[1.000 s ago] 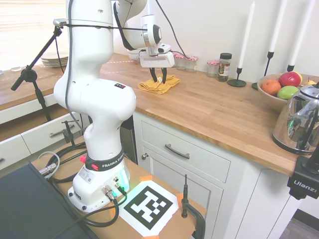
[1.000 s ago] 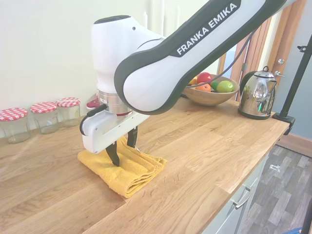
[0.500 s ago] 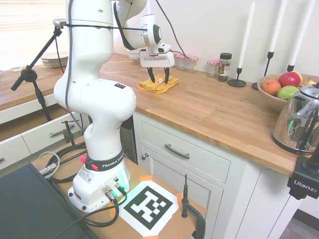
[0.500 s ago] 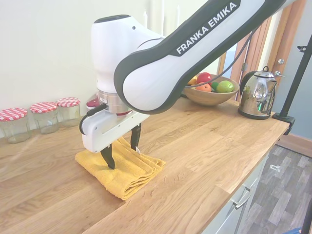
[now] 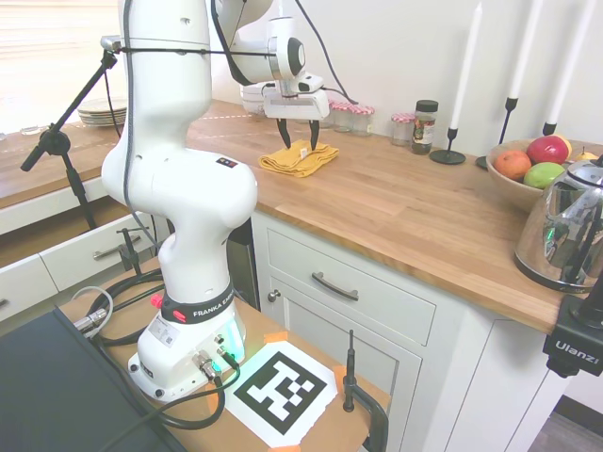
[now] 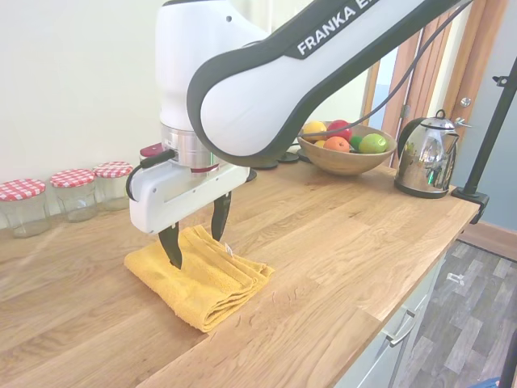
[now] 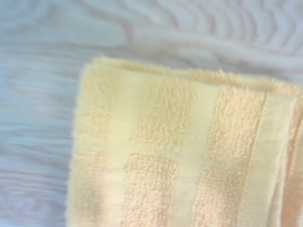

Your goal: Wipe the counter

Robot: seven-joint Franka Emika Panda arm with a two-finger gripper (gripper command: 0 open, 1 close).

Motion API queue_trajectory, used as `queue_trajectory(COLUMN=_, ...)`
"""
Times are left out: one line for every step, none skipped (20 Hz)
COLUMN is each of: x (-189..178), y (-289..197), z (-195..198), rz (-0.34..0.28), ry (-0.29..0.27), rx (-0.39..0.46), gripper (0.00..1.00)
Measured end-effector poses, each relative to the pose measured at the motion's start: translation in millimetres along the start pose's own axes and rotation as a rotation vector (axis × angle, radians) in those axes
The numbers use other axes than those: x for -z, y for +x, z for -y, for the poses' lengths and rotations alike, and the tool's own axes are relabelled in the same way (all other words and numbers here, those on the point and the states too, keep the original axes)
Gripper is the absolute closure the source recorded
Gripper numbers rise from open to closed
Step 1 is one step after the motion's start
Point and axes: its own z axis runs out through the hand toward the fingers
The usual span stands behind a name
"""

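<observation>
So: counter [image 6: 339, 234] runs along the wall over white drawers; folded yellow towel [image 6: 202, 279] lies flat on it, near 3 jars [image 6: 73, 194]. Gripper [image 6: 194, 238] sits just above towel, fingers spread, empty. Fruit bowl [image 6: 343, 158] & kettle [image 6: 426, 158] side by side.

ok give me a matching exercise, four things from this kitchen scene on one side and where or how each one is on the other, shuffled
Things:
1. end effector
2. yellow towel
3. kettle
4. glass jars with checked lids

Places or states:
A. folded, lying flat on the counter
B. in a row against the wall
C. open, empty, just above the cloth
D. near the counter's end, beside the fruit bowl

Pairs: 1-C, 2-A, 3-D, 4-B
</observation>
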Motion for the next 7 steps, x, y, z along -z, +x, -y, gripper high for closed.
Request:
queue_trajectory(x=4.3, y=0.1, z=-0.6, rz=-0.002, ry=0.006, rx=0.000, gripper=0.00)
queue_trajectory(x=7.2, y=0.4, z=-1.7, rz=-0.003, ry=0.010, rx=-0.001, gripper=0.00)
queue_trajectory(x=7.8, y=0.6, z=-3.3, rz=-0.002, ry=0.010, rx=-0.002, gripper=0.00)
queue_trajectory(x=7.4, y=0.8, z=-4.8, rz=0.000, ry=0.009, rx=-0.003, gripper=0.00)
queue_trajectory(x=6.6, y=1.3, z=-6.0, rz=0.002, ry=0.007, rx=-0.004, gripper=0.00)
queue_trajectory(x=5.9, y=2.0, z=-6.9, rz=0.004, ry=0.006, rx=-0.006, gripper=0.00)
queue_trajectory(x=5.5, y=2.4, z=-7.5, rz=0.006, ry=0.006, rx=-0.006, gripper=0.00)
